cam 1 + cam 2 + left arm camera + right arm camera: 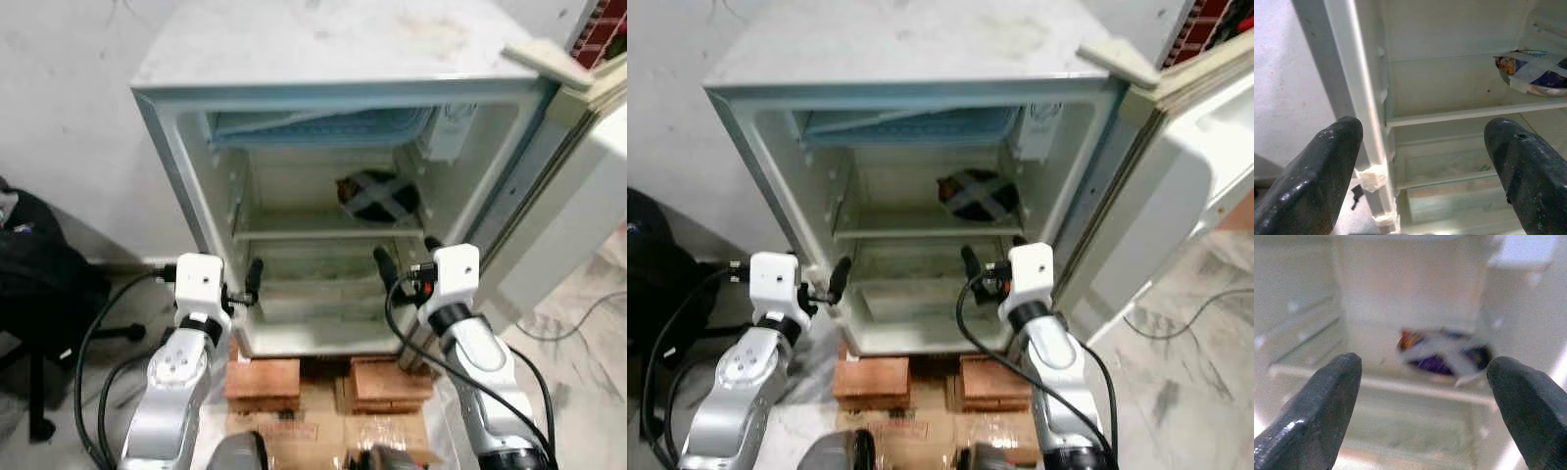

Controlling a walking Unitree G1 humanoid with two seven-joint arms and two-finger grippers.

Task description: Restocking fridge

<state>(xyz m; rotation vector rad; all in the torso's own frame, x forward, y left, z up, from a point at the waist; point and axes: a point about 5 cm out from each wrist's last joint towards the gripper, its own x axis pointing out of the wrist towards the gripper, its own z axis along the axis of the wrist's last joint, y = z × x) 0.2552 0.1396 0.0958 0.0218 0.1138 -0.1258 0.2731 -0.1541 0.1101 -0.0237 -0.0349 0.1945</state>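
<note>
Left eye: fridge (196,59) open, taped bowl (377,196) on its shelf (294,233); both grippers at the opening, empty. Left wrist: left gripper (1422,166) fingers wide, near door frame, could clip it. Right wrist: right gripper (1425,401) wide, bowl blurred; a reach may knock it

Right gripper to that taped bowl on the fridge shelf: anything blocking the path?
Nothing visible. The fridge door is open, and the right gripper, fingers apart, sits at the front opening just below the shelf. The taped bowl sits alone at the shelf's right front, with open space in front of it.
</note>
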